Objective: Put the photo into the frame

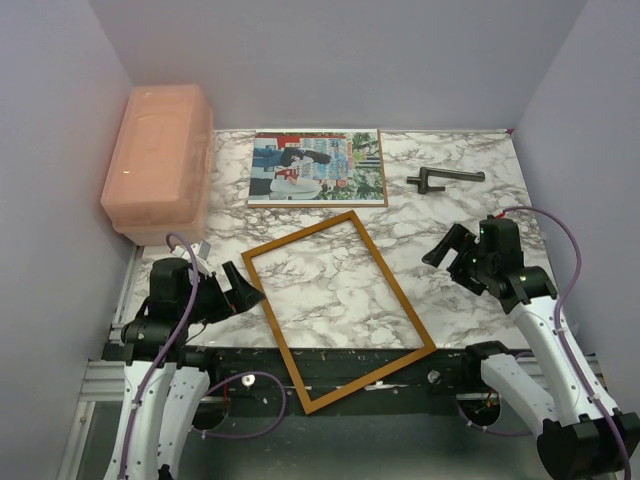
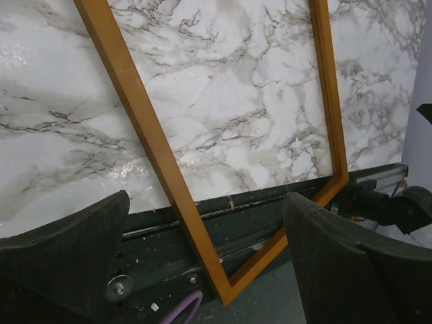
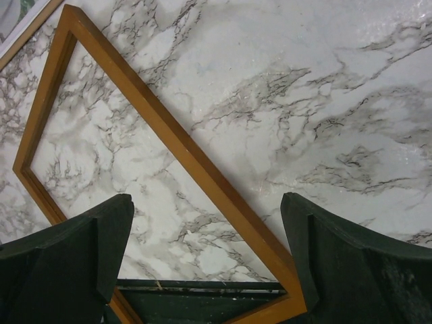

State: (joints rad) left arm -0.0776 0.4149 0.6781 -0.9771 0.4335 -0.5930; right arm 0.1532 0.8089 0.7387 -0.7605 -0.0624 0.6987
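Note:
The photo (image 1: 318,168) lies flat at the back middle of the marble table, a brown edge showing along its right side. One corner of the photo (image 3: 8,13) shows in the right wrist view. The frame (image 1: 393,281) lies turned at an angle in the middle, nothing inside it, and its near corner hangs past the table's front edge. My left gripper (image 1: 245,290) is open just left of the frame (image 2: 152,142). My right gripper (image 1: 445,248) is open to the right of the frame (image 3: 175,145). Neither the left gripper (image 2: 206,198) nor the right gripper (image 3: 207,199) holds anything.
A pink translucent box (image 1: 158,160) stands at the back left, against the wall. A dark metal handle-shaped piece (image 1: 443,179) lies at the back right. A black rail (image 1: 350,365) runs along the table's near edge, and walls close in three sides.

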